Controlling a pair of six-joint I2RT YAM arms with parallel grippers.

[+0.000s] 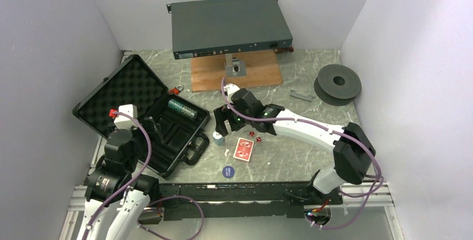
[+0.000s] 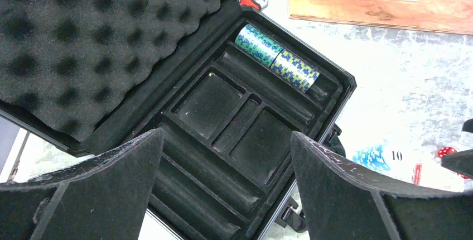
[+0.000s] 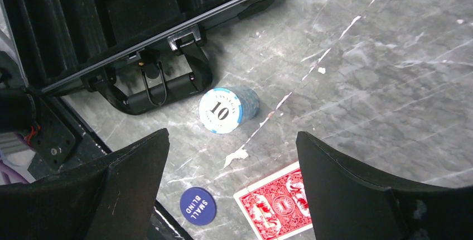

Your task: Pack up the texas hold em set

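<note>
The black briefcase (image 1: 127, 90) lies open at the left, its foam lid back and its tray (image 2: 209, 103) mostly bare. A teal-green and a blue-and-yellow chip stack (image 2: 276, 58) lie in its far groove. My left gripper (image 2: 226, 134) hangs open over the tray, holding nothing. A loose chip stack marked 10 (image 3: 226, 110) lies on the table by the case handle (image 3: 162, 84). My right gripper (image 3: 231, 134) is open just above and short of it. The red-backed card deck (image 3: 279, 201), the blue disc (image 3: 197, 206) and tiny red dice (image 1: 252, 134) lie nearby on the table.
A large grey rack box (image 1: 228, 25) stands at the back over a wooden board (image 1: 234, 72). A dark grey spool (image 1: 337, 82) and a small grey bar (image 1: 301, 95) lie at the right. Pale walls close in both sides.
</note>
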